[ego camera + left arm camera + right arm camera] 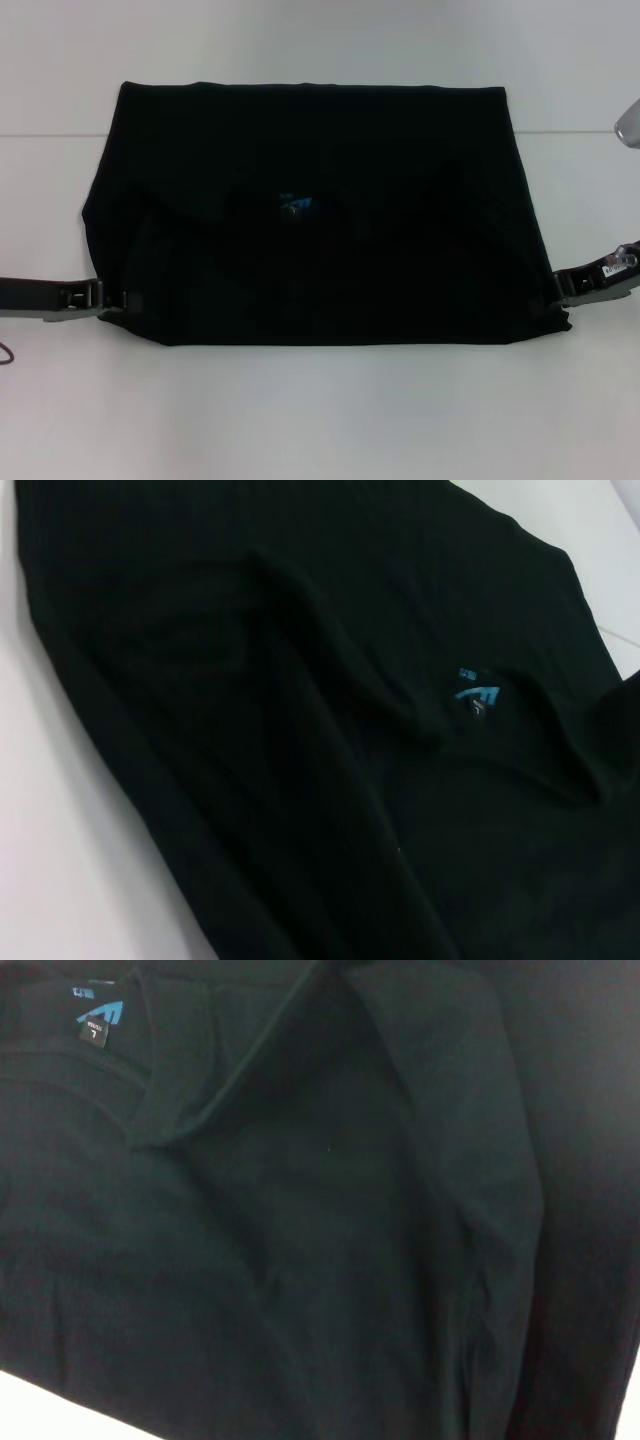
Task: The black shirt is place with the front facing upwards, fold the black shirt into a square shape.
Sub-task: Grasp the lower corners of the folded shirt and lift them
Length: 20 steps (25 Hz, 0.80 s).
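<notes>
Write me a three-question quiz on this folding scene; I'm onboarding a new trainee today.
1. True or false: the large black cloth shirt lies spread flat with both sleeves out.
2. Where are the left gripper and right gripper? A) the shirt's near corners B) its far edge C) off the white table
3. What colour is the small neck label?

Key: 1 false, it is folded into a rectangle; 2 A; 3 blue.
</notes>
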Tool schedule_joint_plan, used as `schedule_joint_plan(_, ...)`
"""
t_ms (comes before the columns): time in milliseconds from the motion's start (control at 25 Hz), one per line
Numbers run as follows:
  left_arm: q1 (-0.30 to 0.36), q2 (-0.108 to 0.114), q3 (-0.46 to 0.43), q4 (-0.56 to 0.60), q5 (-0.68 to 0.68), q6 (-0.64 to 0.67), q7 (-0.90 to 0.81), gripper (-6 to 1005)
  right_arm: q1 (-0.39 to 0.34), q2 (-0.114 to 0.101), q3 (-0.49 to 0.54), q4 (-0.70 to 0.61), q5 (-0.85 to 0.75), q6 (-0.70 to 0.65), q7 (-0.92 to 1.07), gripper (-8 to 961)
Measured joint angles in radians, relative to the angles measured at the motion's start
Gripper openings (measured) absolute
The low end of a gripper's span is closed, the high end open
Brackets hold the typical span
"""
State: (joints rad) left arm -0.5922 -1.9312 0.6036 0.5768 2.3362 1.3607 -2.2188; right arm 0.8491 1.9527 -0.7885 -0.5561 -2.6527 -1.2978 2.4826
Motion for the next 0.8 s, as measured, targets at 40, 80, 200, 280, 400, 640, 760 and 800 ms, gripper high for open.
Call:
schedule_joint_plan(40,0.000,0.000,-0.001,0.000,0.000,0.008,0.005,2,0.000,0.000,0.000,0.000,0.000,0.000,-0.001,193)
schedule_joint_plan(80,0.000,0.000,-0.001,0.000,0.000,0.008,0.005,2,0.000,0.000,0.000,-0.001,0.000,0.000,-0.001,176)
schedule_joint_plan(200,0.000,0.002,-0.004,0.000,0.000,0.031,0.009,2,0.001,-0.001,0.000,-0.005,0.002,-0.003,-0.004,126)
schedule_joint_plan(280,0.000,0.007,-0.012,0.000,-0.001,0.069,0.022,2,0.002,-0.004,0.004,-0.009,0.005,-0.018,-0.010,92)
schedule_joint_plan(400,-0.001,0.018,-0.030,0.000,-0.002,0.147,0.043,3,0.002,-0.009,0.010,-0.020,0.007,-0.060,-0.030,42)
schedule_joint_plan(640,0.004,0.046,-0.077,0.000,0.003,0.333,0.060,2,-0.010,-0.023,0.011,-0.062,0.008,-0.226,-0.096,36)
schedule_joint_plan(760,0.015,0.056,-0.080,0.001,0.022,0.418,0.061,2,-0.033,-0.034,0.011,-0.064,0.007,-0.331,-0.149,36)
schedule_joint_plan(800,0.019,0.058,-0.079,0.001,0.038,0.444,0.061,2,-0.045,-0.035,0.009,-0.063,0.005,-0.362,-0.163,36)
